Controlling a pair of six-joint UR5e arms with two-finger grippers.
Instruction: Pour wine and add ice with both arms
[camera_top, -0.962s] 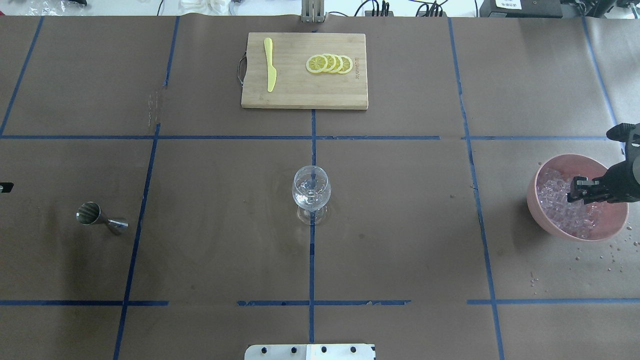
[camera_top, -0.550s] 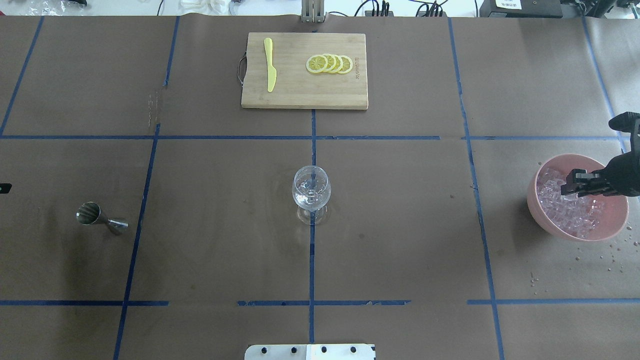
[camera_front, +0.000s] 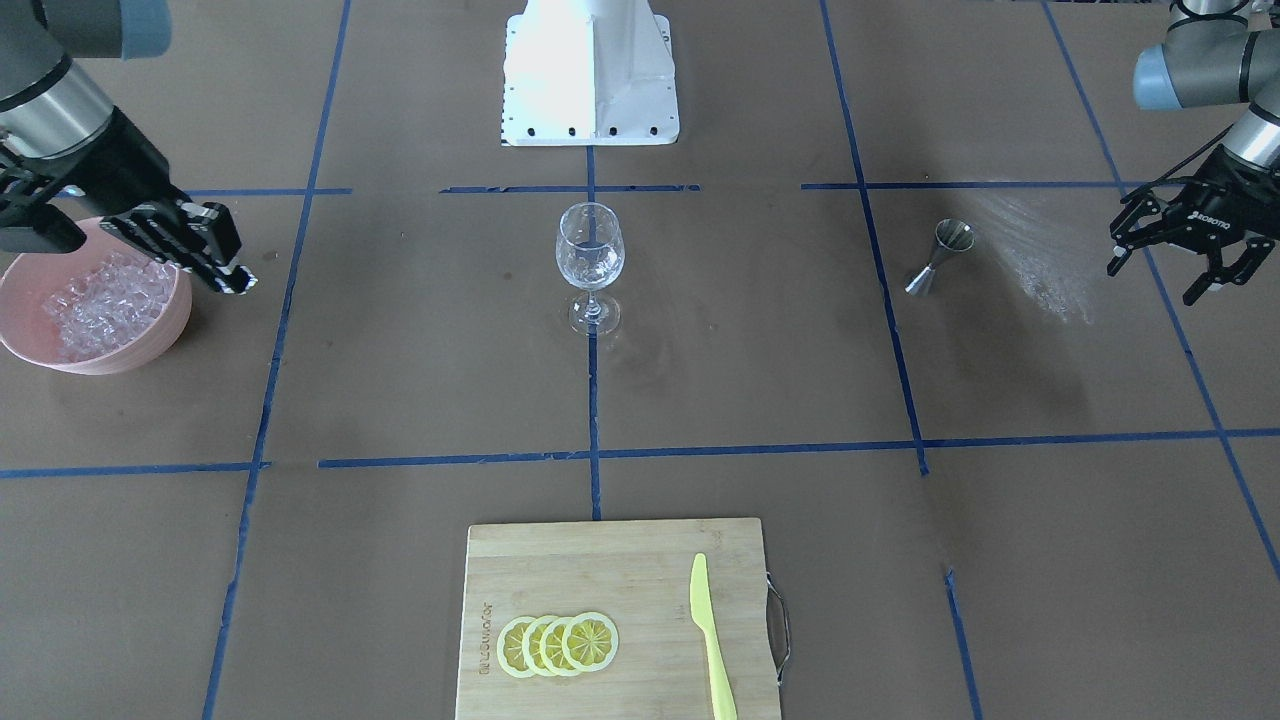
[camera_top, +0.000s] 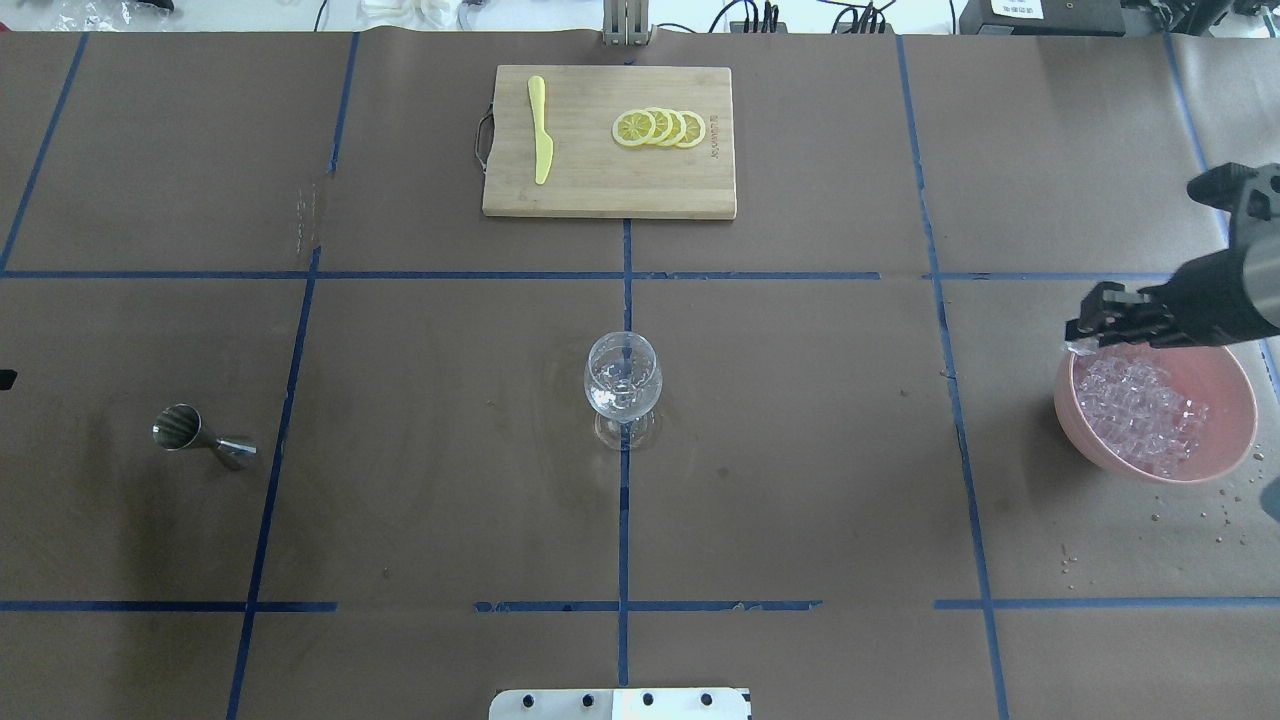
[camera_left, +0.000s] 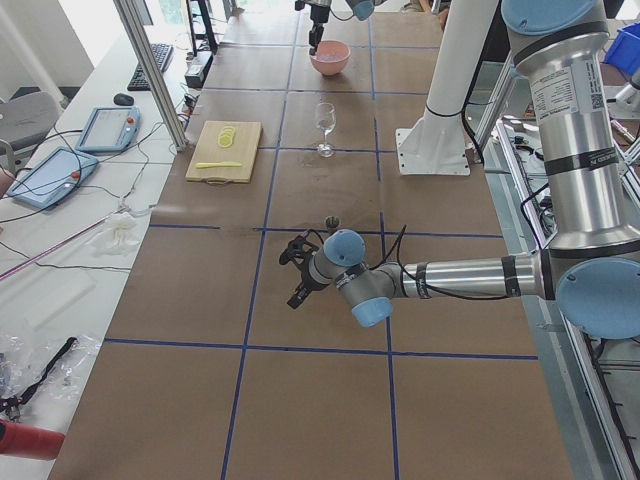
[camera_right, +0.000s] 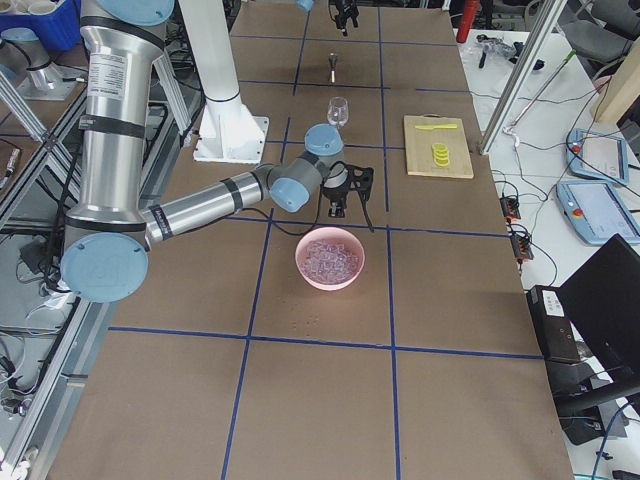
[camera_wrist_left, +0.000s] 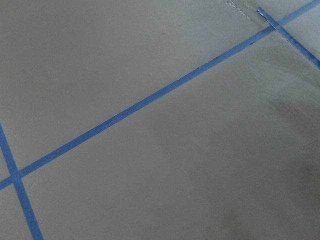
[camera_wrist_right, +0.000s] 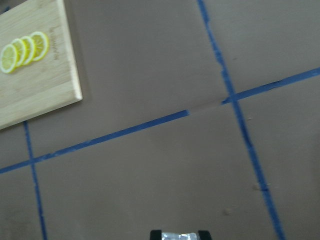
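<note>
Standing behind the robot, one reads the bench (camera_top: 800, 450) by clock directions about the wine glass (camera_top: 622, 375), with twelve o'clock at the far edge. The glass stands at the centre, within reach of both arms; glints show in its bowl, but whether they are cubes cannot be told. The pink bowl (camera_front: 150, 345) at three o'clock puts the ice (camera_top: 1140, 410) on the right arm's side. The jigger (camera_top: 200, 435) at nine o'clock falls to the left arm, presumably as the wine measure; its contents are not visible. The cutting board (camera_top: 610, 180) at twelve o'clock, with lemon slices (camera_top: 660, 128) and a yellow knife (camera_top: 540, 130), lies well apart from both. The right arm (camera_right: 200, 205) reaches in from three o'clock, forearm nearly level, and the right fingers (camera_top: 1095, 328) point nearly straight down above the bowl's rim on the glass side. They are closed to a narrow gap on a single cube (camera_wrist_right: 175, 235), which glints between the tips in the wrist view; the remaining ice lies heaped in the bowl. The step in hand is judged to be carrying this cube to the glass. The left arm (camera_left: 460, 275) stretches low and level over the bench, its left fingers (camera_front: 1212, 280) spread wide and holding nothing, beyond the jigger toward nine o'clock and apart from it.
</note>
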